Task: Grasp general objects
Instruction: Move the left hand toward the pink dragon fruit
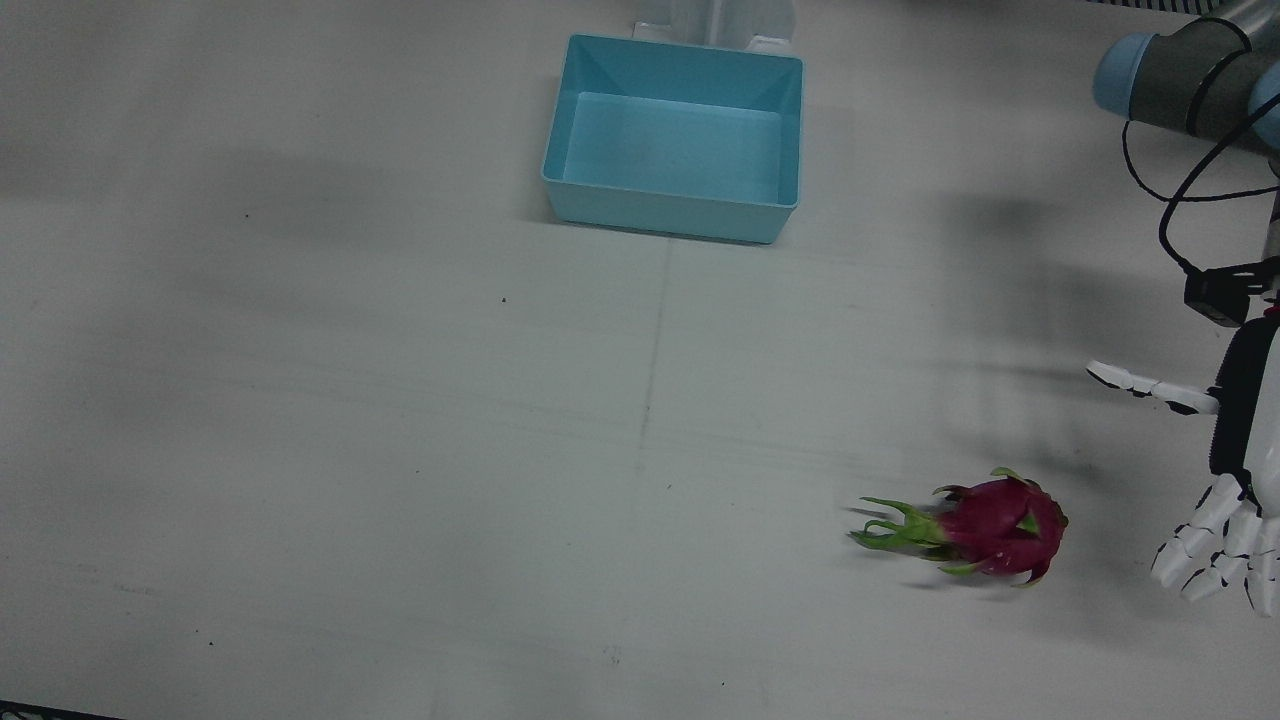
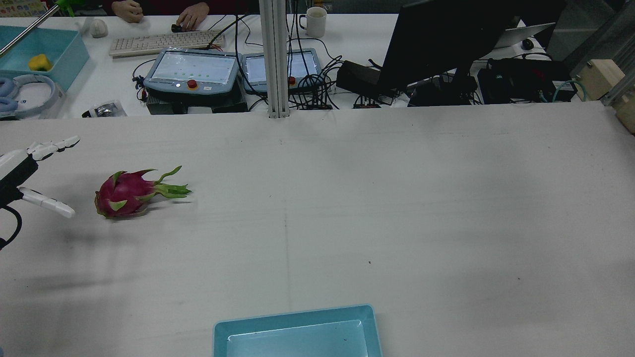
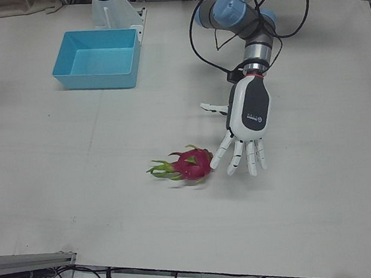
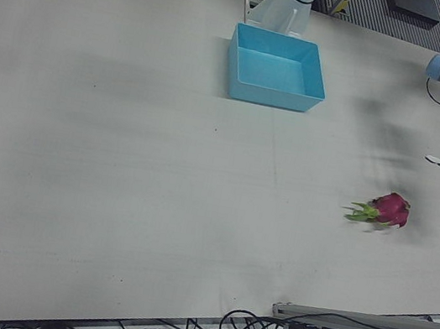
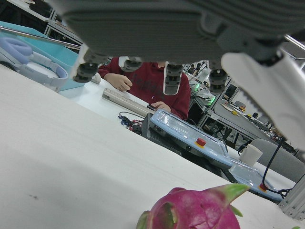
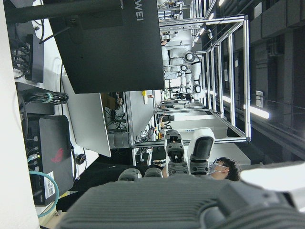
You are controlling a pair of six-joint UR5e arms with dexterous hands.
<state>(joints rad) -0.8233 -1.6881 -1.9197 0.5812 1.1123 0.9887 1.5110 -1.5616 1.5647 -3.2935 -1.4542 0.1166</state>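
A pink dragon fruit with green scales lies on the white table, its leafy tip pointing toward the table's middle. It also shows in the other views: dragon fruit, dragon fruit, dragon fruit, dragon fruit. My left hand hovers just outboard of it, fingers spread and pointing toward the front edge, not touching it and holding nothing. The same left hand sits at the front view's right edge and, as left hand, at the rear view's left edge. My right hand shows only in its own view, fingers extended and empty.
An empty light-blue bin stands at the table's middle on the robot's side, also bin and bin. Beyond the far edge are a metal post, teach pendants, a monitor and a person's hands at a keyboard.
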